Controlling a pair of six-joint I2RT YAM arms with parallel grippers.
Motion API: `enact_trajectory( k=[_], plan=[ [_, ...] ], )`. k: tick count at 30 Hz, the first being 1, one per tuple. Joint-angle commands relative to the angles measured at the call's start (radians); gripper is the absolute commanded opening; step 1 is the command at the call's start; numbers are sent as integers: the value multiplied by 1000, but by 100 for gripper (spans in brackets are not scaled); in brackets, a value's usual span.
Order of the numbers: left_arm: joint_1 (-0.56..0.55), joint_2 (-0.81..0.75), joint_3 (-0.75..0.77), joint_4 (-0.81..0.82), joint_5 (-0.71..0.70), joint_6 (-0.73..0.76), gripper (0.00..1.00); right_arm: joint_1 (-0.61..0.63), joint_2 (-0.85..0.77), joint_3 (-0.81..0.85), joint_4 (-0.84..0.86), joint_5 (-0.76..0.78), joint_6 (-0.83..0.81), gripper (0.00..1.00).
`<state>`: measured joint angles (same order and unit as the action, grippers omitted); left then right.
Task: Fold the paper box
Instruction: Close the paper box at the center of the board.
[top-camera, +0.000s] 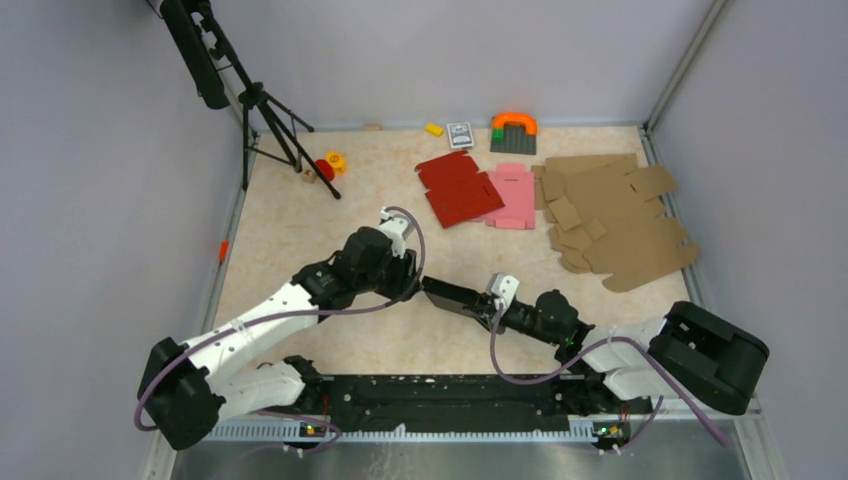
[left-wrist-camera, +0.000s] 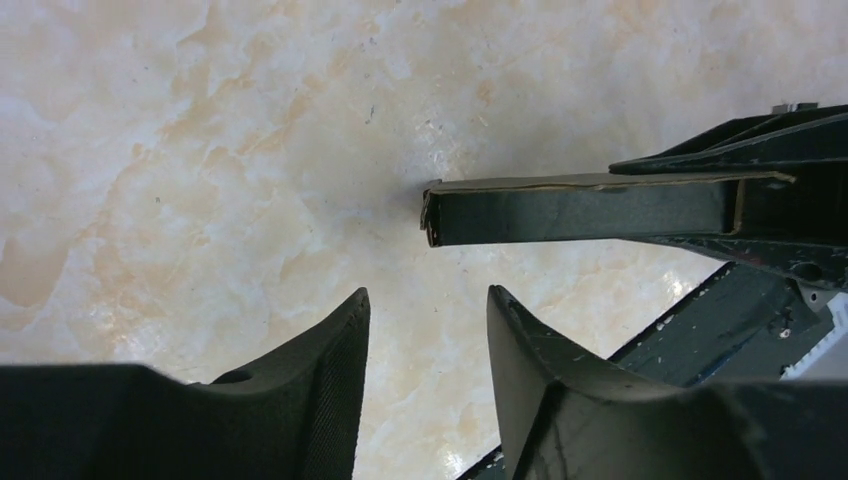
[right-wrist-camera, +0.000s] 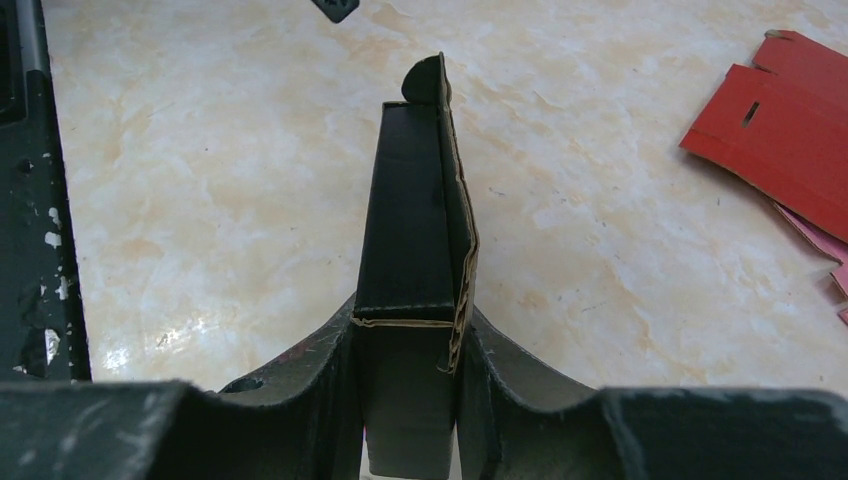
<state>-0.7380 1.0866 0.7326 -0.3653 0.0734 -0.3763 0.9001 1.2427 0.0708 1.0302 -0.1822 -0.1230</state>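
Right gripper (right-wrist-camera: 405, 345) clamps black paper box (top-camera: 455, 297), folded into slim sleeve, low over table (top-camera: 300, 220) near centre, free end pointing to 10 o'clock. Left gripper (left-wrist-camera: 428, 320) waits at that end, jaws parted, holding nothing; contact with box unclear from above. Red blank (top-camera: 458, 188) and pink blank (top-camera: 513, 195) lie flat at 12 o'clock, well apart from box.

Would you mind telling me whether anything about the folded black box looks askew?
Yes: on the black thin-cardboard box, a rounded tab sticks out untucked at the far end, and one side's layers sit unevenly, brown cut edges showing.
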Motion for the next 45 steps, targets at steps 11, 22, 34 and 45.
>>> enact_trajectory(
  k=[11, 22, 34, 45],
  plan=[
    [91, 104, 104, 107, 68, -148, 62, -3, 30, -8, 62, -49, -21, 13],
    [149, 220, 127, 65, 172, -323, 51, -4, 47, -10, 85, -59, -20, 13],
    [154, 250, 91, 87, 249, -387, 34, -4, 45, -12, 92, -68, -18, 13],
    [150, 266, 113, -37, 254, -383, 32, -3, 47, -14, 94, -71, -18, 13]
  ],
)
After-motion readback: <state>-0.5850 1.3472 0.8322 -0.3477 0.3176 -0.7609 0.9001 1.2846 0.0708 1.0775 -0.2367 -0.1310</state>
